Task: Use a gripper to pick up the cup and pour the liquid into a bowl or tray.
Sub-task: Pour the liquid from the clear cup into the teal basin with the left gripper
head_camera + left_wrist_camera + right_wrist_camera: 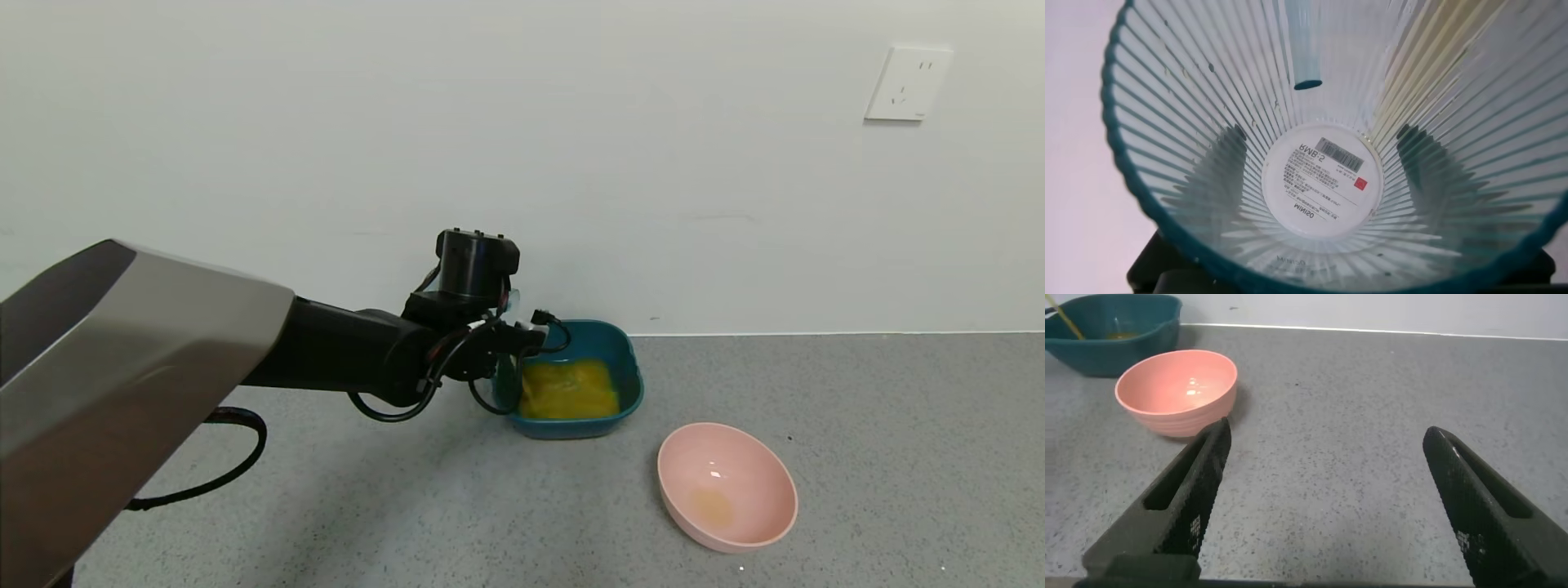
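My left gripper (513, 336) is shut on the cup (1315, 90) and holds it at the near-left rim of the dark teal basin (627, 351). In the left wrist view I look into the ribbed cup. The last of the liquid is still running out of it in a thin stream, and a white label shows at its base. The dark fingers (1229, 151) show through its walls on both sides. Most of the orange-yellow liquid (569, 389) lies in the basin. In the head view the gripper hides most of the cup. My right gripper (1328, 433) is open and empty above bare floor.
A round pink bowl (727, 486) with a small orange puddle stands to the near right of the basin; it also shows in the right wrist view (1176, 392), with the basin (1110, 335) behind it. The white wall rises right behind the basin. Grey speckled floor lies all around.
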